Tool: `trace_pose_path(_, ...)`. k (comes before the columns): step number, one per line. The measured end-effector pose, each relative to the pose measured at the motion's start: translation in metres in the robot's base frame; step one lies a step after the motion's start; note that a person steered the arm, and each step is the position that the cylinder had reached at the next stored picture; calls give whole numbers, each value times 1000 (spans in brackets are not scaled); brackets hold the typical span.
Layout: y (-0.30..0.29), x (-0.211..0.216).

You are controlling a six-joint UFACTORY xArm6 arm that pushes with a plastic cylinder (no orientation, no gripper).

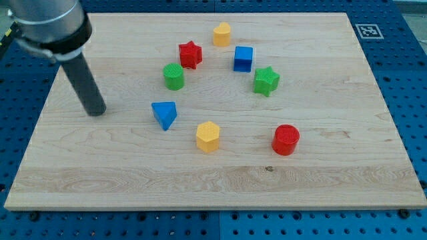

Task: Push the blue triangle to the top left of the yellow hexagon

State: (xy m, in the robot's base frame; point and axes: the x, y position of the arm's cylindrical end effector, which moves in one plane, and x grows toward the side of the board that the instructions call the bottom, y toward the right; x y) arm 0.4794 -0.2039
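The blue triangle (pixel 164 114) lies left of centre on the wooden board (pixel 213 187). The yellow hexagon (pixel 207 136) sits just to its lower right, a small gap between them. My tip (pixel 96 111) rests on the board to the view's left of the blue triangle, roughly level with it and well apart from it. The dark rod rises from the tip toward the view's top left.
A green cylinder (pixel 173 77), a red star (pixel 190 54), a second yellow block (pixel 221 33), a blue cube (pixel 243 59) and a green star (pixel 265 81) form an arc above. A red cylinder (pixel 285 139) sits at the right.
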Motion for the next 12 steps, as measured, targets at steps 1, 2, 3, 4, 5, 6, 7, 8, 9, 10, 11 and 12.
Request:
trace_pose_path(1,0,15)
trace_pose_path(2,13,15)
trace_pose_path(3,51,15)
trace_pose_path(4,82,15)
trace_pose_path(5,105,15)
trace_pose_path(6,124,15)
trace_pose_path(7,137,16)
trace_pose_path(8,137,21)
trace_pose_path(9,99,21)
trace_pose_path(10,96,20)
trace_pose_path(11,98,17)
trace_pose_path(12,99,10)
